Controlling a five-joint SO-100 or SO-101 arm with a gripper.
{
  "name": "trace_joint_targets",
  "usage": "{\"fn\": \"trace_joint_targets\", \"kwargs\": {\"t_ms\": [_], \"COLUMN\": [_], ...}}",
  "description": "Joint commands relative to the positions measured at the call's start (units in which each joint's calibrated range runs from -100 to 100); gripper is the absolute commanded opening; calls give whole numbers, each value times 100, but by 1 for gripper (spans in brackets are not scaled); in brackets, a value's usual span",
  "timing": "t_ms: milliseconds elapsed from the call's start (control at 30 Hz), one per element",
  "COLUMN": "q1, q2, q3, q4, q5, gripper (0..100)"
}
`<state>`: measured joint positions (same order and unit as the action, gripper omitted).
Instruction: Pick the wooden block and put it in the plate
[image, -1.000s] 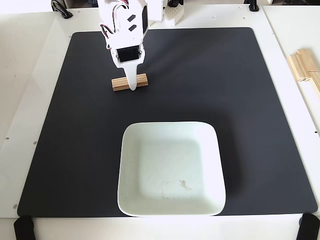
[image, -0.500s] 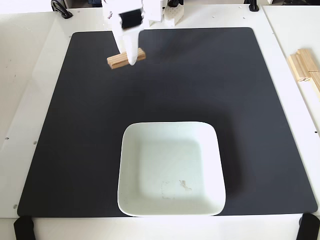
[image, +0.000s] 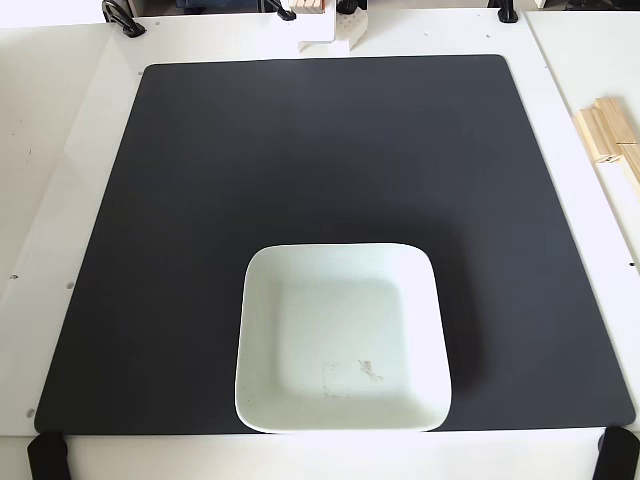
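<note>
Fixed view, looking down on a white table carrying a large black mat. Sitting on the near part of the mat: the plate, white, square with rounded corners, raised rim, faint scuff on the base, holding nothing. Lying at the right edge of the table, off the mat and well apart from the plate: pale wooden sticks, piled together and running out of view. Showing at the top edge: a white base piece with a sliver of tan wood above it, too cropped for telling whether this is the wooden block or part of the rig. Not showing anywhere on the mat or in the plate: the wooden block, so placement not yet done by the look of things. Not appearing in this view: the gripper, hence no telling whether spread or pressed together. Handling judgement, going by the task wording alone: likely being light, stiff and not fragile, smooth enough for slipping under a shallow pinch; best taking hold across the narrow width near mid-length, fingers squarely on the two long sides, then lowering flat inside the plate rim.
</note>
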<state>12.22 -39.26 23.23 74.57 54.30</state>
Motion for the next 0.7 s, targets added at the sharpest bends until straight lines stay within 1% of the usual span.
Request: {"fn": "trace_joint_targets", "kwargs": {"t_ms": [0,133,267,500,667], "q1": [-203,-236,-259,-292,-382], "q2": [1002,2646,4333,6799,8036], "q3": [-951,-2085,-3353,-5243,-6205], "q4": [-834,-1673,-2195,-2557,-2601], "q5": [74,74,74,74,96], "gripper": [1,1,1,1,1]}}
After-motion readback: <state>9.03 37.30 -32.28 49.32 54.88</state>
